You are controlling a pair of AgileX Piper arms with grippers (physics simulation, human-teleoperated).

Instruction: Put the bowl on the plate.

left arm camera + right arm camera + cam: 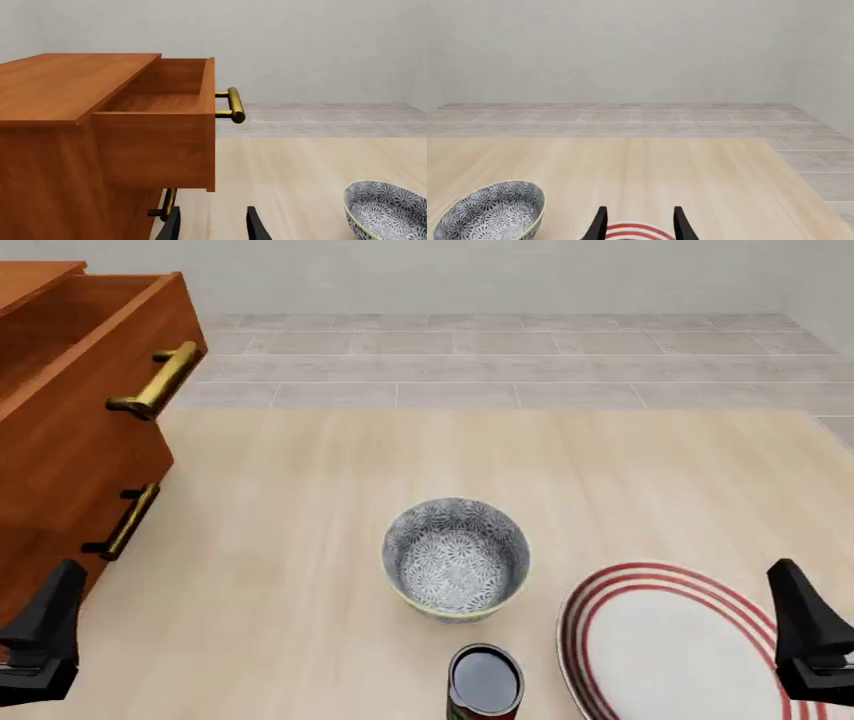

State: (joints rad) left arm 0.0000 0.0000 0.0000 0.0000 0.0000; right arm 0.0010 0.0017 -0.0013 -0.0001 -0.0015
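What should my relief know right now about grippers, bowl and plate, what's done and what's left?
Left gripper: open, empty, low by the cabinet, whose top drawer is pulled out.
Right gripper: open, empty, over the plate's near part.
Bowl: upright on the table, mid-table, left of the plate and apart from it.
Can: just in front of the bowl, near the plate's left rim.
Done: nothing; bowl not gripped.
Left: grasp the bowl, lift it clear of the can, set it on the plate.

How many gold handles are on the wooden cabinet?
2: the upper handle is on the pulled-out top drawer, and the lower handle is on the drawer below. More may be hidden out of view.
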